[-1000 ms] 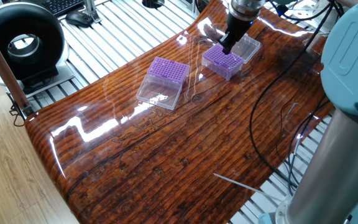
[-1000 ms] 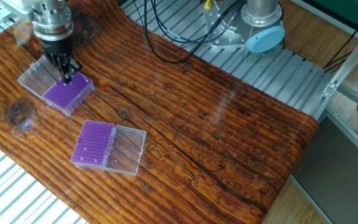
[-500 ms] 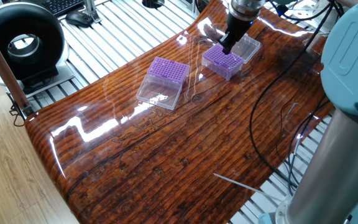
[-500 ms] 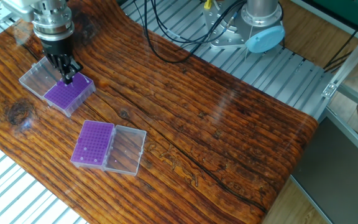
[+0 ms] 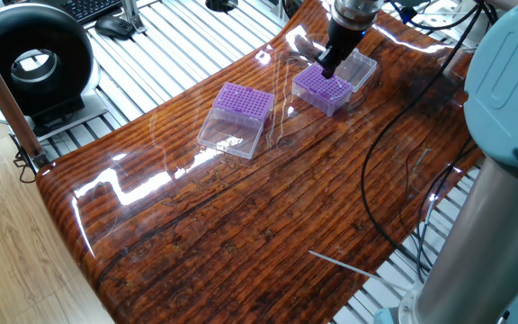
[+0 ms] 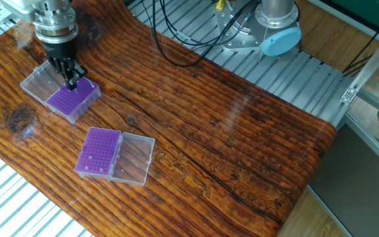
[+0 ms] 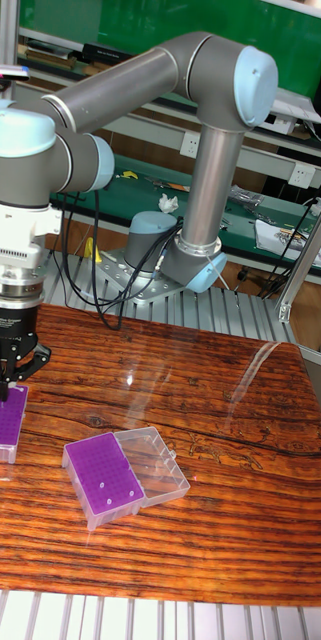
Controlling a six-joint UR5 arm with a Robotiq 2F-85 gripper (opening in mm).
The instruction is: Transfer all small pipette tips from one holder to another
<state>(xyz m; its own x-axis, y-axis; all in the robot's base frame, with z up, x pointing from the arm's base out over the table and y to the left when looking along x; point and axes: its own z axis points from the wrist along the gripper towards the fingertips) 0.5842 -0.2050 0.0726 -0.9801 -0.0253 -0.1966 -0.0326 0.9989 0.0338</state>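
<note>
A purple tip box (image 6: 71, 100) stands at the table's far left with its clear lid (image 6: 40, 81) folded open. Its top shows a fine dotted grid of mostly empty holes, with only a few small pipette tips (image 5: 322, 85). My gripper (image 6: 71, 80) points straight down over this box's back edge, fingertips pressed together just above the grid (image 7: 2, 388). Whether a tip sits between them is too small to see. A second purple box (image 6: 99, 152) lies nearer the front with only a few pale dots on top and its clear lid (image 6: 133, 158) open beside it.
Black cables (image 6: 176, 39) trail across the table's back edge near the arm's base (image 6: 278, 26). A thin pale rod (image 5: 342, 265) lies near one table edge. A round black device (image 5: 30, 58) stands off the table on the slatted bench.
</note>
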